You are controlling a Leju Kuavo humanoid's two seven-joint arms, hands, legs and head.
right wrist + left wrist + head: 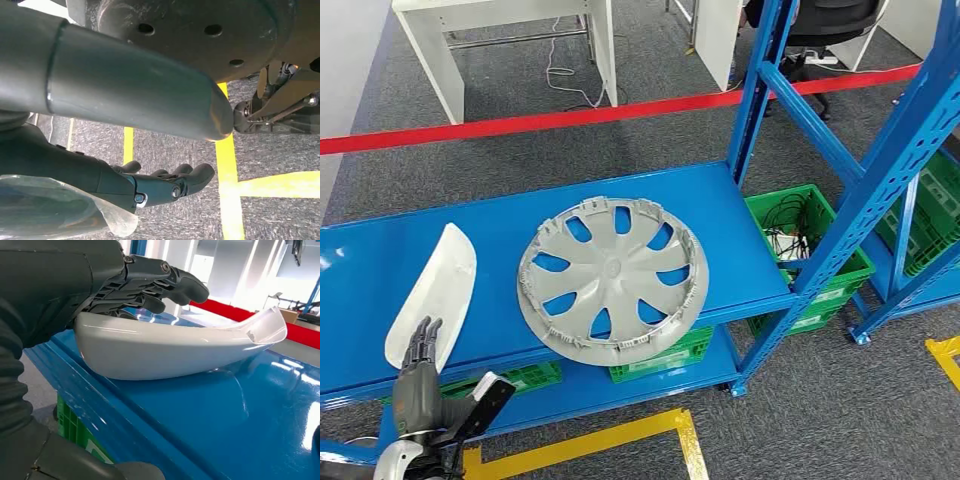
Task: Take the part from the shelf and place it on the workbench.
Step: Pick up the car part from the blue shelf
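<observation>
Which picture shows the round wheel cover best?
The head view: the whole grey wheel cover lies flat on the blue shelf. The left wrist view has the white part instead, and the right wrist view looks at the floor.

head high; wrists close, low

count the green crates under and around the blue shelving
4 visible: two tucked beneath the shelf, one under its left part and one under the wheel cover; one holding cables right of it; one at the far right. More may be hidden.
</observation>
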